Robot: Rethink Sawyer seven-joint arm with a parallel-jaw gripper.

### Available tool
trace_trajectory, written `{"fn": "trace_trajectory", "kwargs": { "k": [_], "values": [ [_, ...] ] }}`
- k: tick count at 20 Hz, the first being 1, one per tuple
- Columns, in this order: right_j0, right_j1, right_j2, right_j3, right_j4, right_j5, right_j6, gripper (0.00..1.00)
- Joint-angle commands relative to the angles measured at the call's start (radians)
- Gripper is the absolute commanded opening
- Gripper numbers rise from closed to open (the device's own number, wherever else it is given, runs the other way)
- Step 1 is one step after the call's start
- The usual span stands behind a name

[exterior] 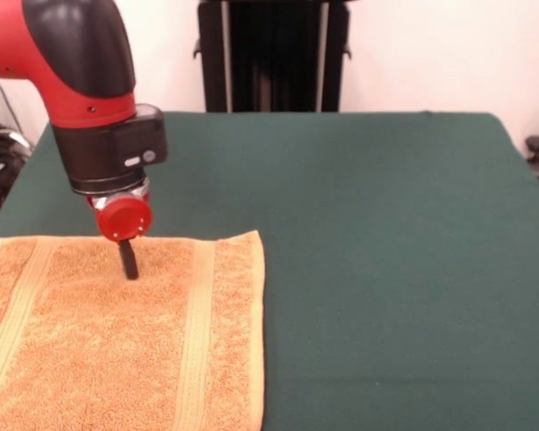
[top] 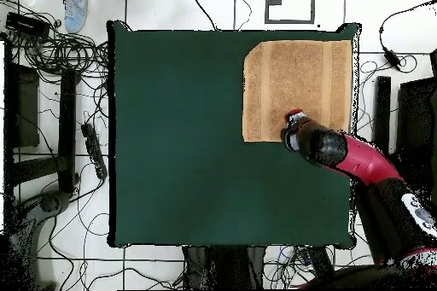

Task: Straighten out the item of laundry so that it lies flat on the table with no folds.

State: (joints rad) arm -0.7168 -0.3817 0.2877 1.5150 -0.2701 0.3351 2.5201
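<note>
1. around me: the table (exterior: 395,269) is bare green cloth apart from the towel (exterior: 117,350); nothing stands between me and it. off the table, in the overhead view, cables (top: 51,91) sprawl over the tiled floor, and a shoe (top: 77,8) shows at the top edge.
2. the towel is orange-tan terry, roughly square, with two ribbed bands running near opposite edges. it lies spread flat at one corner of the table, its edges close to the table's edges there.
3. my gripper (exterior: 128,265) hangs over the towel near its edge on the robot's side, a dark tip pointing down at or just above the pile. i cannot tell how far my jaws are apart, or whether they hold anything.
</note>
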Motion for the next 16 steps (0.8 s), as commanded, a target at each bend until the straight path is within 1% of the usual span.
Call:
{"fn": "trace_trajectory", "kwargs": {
  "k": [1, 8, 13, 16],
  "values": [
    [0.101, -0.011, 0.112, 0.156, 0.104, -0.077, 0.166, 0.0],
    [0.159, -0.089, 0.081, 0.237, 0.211, -0.08, 0.235, 0.0],
    [0.204, -0.14, 0.054, 0.284, 0.286, -0.087, 0.256, 0.0],
    [0.219, -0.152, 0.046, 0.297, 0.323, -0.088, 0.253, 0.0]
  ]
}}
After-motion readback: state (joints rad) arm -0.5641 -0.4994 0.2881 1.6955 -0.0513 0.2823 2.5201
